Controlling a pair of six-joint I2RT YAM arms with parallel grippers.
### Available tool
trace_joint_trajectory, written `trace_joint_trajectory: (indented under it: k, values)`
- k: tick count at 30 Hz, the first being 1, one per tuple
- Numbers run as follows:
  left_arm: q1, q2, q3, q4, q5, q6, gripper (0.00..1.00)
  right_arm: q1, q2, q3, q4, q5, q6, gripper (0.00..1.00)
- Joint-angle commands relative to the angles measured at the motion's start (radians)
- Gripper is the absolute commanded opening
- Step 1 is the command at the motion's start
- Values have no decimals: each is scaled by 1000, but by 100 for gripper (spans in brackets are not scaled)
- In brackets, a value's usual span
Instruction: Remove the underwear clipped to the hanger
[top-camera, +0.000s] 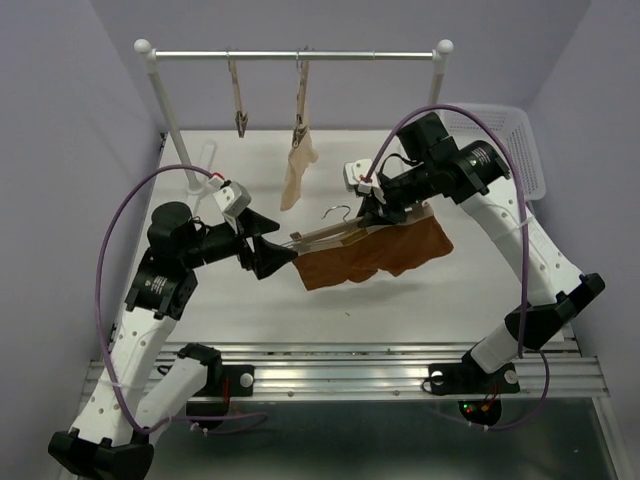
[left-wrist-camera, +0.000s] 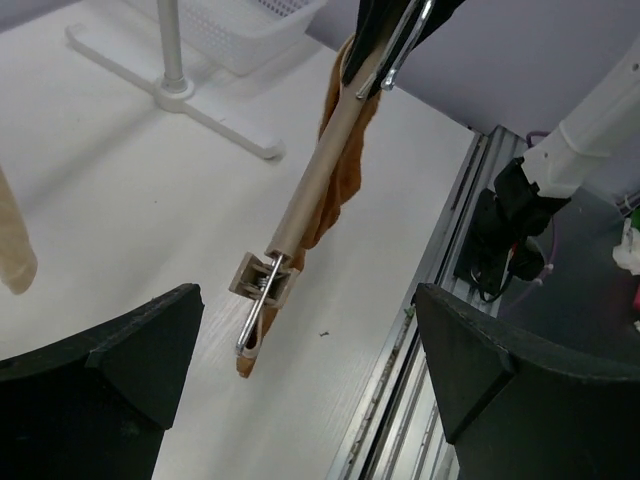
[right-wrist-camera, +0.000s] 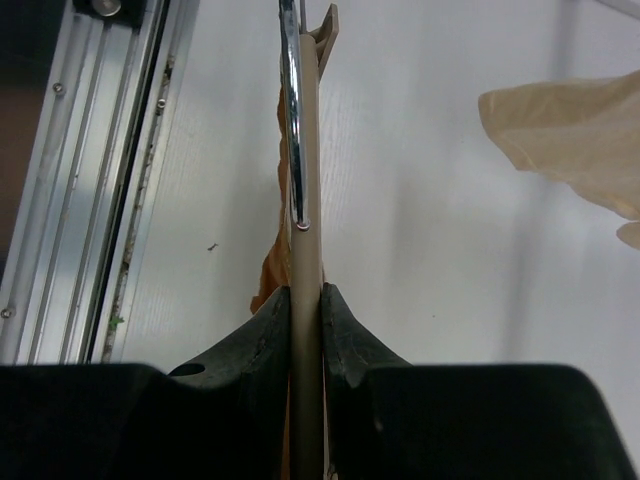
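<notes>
The hanger (left-wrist-camera: 318, 170) looks like pale wood, matte and smooth, with a shiny chrome wire clip (left-wrist-camera: 258, 310) on the end. The rust-orange underwear (top-camera: 400, 250) is soft matte cloth, and the cream pair (top-camera: 298, 172) looks thinner, almost sheer. The right hand (right-wrist-camera: 305, 335) is matte black plastic, and the tabletop (left-wrist-camera: 120, 190) is smooth white with a slight sheen.

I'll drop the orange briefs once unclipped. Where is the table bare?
Bare: the near strip of table, between the orange briefs and the rail. Crowded: mid-table, where the open left gripper faces the hanger held by the right gripper; beige briefs hang behind.
</notes>
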Motion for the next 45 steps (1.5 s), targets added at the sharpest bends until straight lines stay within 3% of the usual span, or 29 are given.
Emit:
trace_joint_trajectory:
  k: [1,5,8,16,19,28,38,45]
  values:
    - [-33,-63,6,26,57,120,99,8,-35,45,-127,-85,-117,1]
    - [-33,-27,14,8,-13,123,99,8,-42,20,-127,-94,-132,1]
    - [-35,30,28,3,81,142,99,8,-35,21,-127,-114,-133,1]
    - [-110,119,17,-12,30,143,99,8,-13,32,-127,-126,-127,1]
    - [-111,116,20,-2,27,134,99,8,-13,29,-127,-128,-127,1]
    - [-111,78,-15,20,27,114,84,8,-27,17,-68,-118,-69,1]
    - [-139,69,-12,-20,-24,146,83,8,-35,14,-10,-117,1,1]
    - [-140,47,-15,-15,-36,148,61,8,-29,8,-2,-108,9,1]
